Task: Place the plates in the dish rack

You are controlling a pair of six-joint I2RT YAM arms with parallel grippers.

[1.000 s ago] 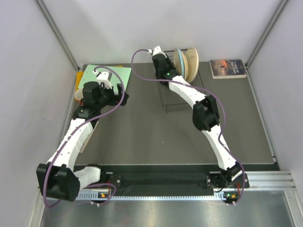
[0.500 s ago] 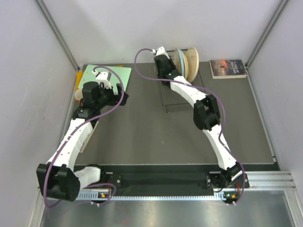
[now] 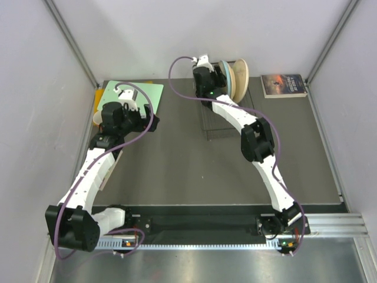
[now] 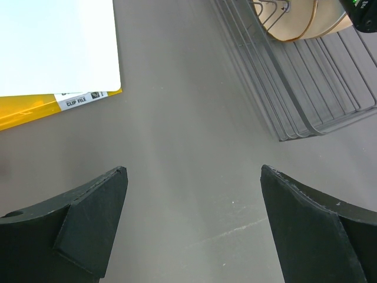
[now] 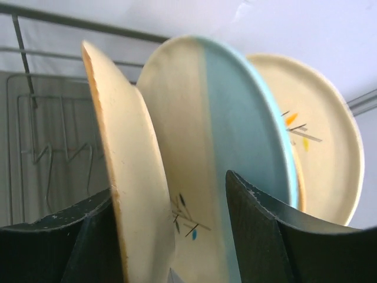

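Right fingers (image 5: 259, 236) have just parted, loosely straddling the upright peach-tan plate (image 5: 132, 194) in the dish rack (image 4: 318, 82). Left fingers (image 4: 88, 218) gape wide, well away from it.

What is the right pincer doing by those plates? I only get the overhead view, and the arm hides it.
Observer: The right wrist camera shows the right pincer open, its fingers either side of a peach-tan round ceramic plate standing on edge.
Operator: Anything behind that plate?
Observer: A light blue and white round plate, then a cream round plate with painted leaves.
Operator: And the left pincer?
Observer: Open, holding nothing, above the grey table.
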